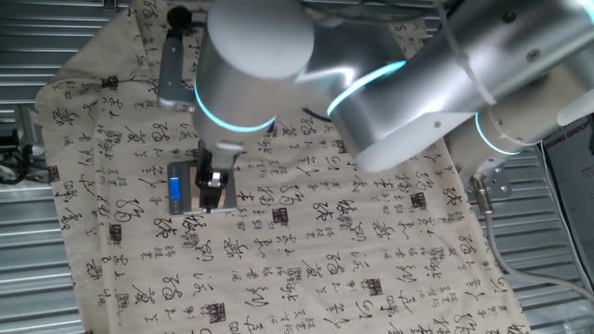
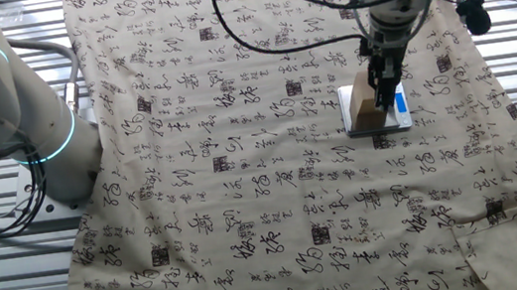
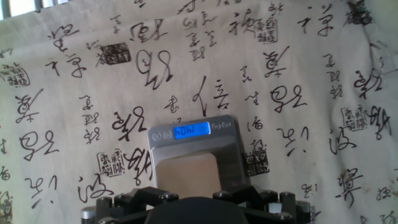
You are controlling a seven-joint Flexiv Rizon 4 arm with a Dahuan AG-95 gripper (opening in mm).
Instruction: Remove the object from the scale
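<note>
The grey scale [image 3: 224, 155] lies on the printed cloth with its blue lit strip [image 3: 191, 130] on the far side in the hand view. The tan square object [image 3: 186, 171] rests on its platform. The scale [image 2: 405, 118] and the object [image 2: 364, 109] also show in the other fixed view, and the scale [image 1: 183, 176] in one fixed view. My gripper [image 2: 383, 84] is right over the object, with its fingers down at the object's level [image 1: 214, 183]. The fingertips are hidden in the hand view, so I cannot tell whether they touch or grip the object.
A beige cloth [image 2: 241, 167] printed with black characters covers the table; its edges hang over metal slats. The arm's base [image 2: 26, 126] stands at the left in the other fixed view. A black cable [image 2: 254, 35] loops over the cloth behind the gripper.
</note>
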